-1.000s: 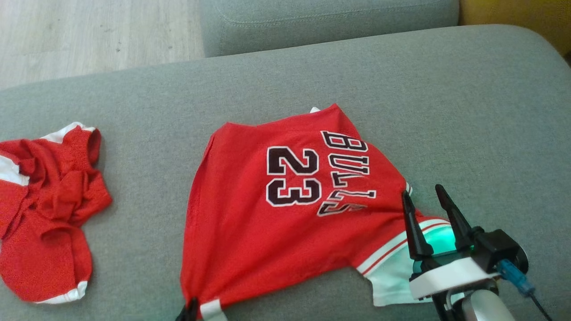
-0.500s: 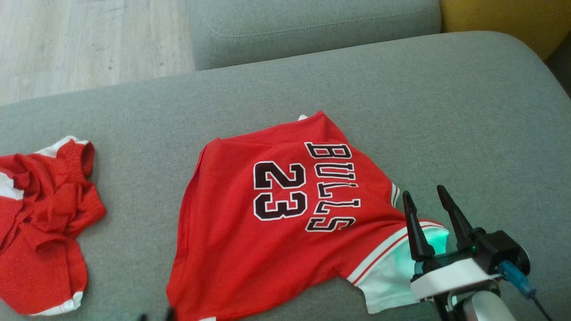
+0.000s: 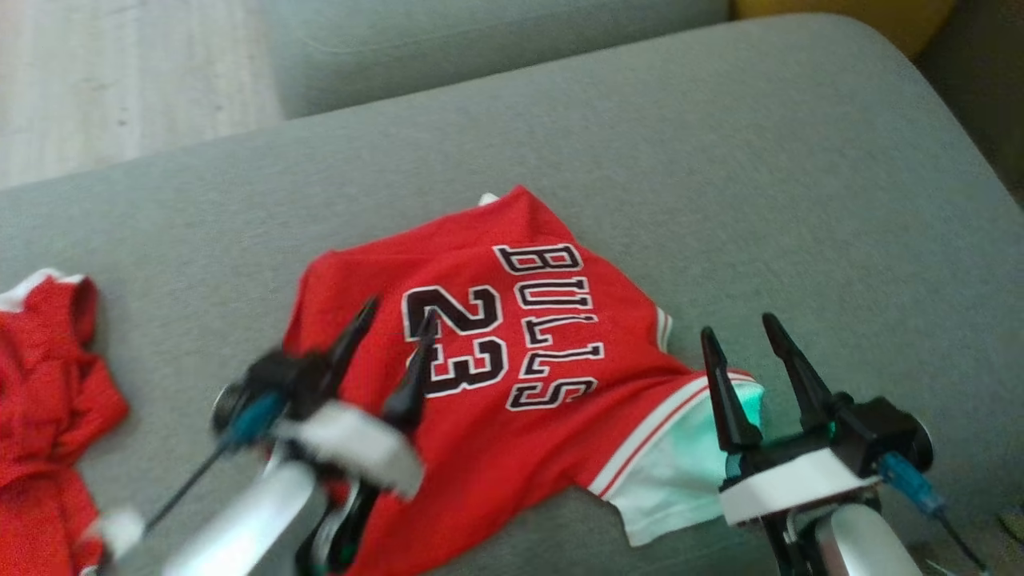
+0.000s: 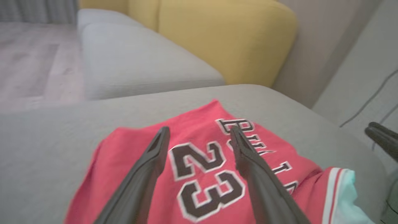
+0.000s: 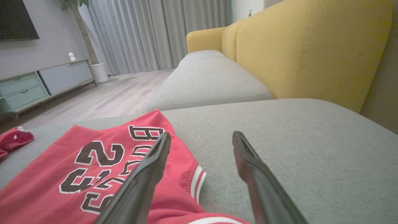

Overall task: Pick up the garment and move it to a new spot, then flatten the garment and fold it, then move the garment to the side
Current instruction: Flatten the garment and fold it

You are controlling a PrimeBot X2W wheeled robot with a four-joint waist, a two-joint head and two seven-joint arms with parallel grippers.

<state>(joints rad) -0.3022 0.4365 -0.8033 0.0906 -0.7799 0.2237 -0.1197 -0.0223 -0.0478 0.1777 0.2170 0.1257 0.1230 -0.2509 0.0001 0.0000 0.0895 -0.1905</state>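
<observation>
Since a second ago, my left gripper (image 3: 398, 316) is letting go of the hem corner and swinging up over the jersey (image 3: 512, 448), fingers spread wide. The right gripper (image 3: 738, 330) is hovering just as wide beside the striped trim. The jersey is lying mid-cushion on the grey sofa (image 3: 760, 160), numbers up. I'm judging that tugging opposite ends low and evenly flattens best. Its long axis is running left to right, collar end toward my right.

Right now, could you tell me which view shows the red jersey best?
The head view: nearly the whole jersey lies in it, though the left gripper covers one corner. Each wrist view cuts it off at the bottom edge, and the left one is blurred.
</observation>
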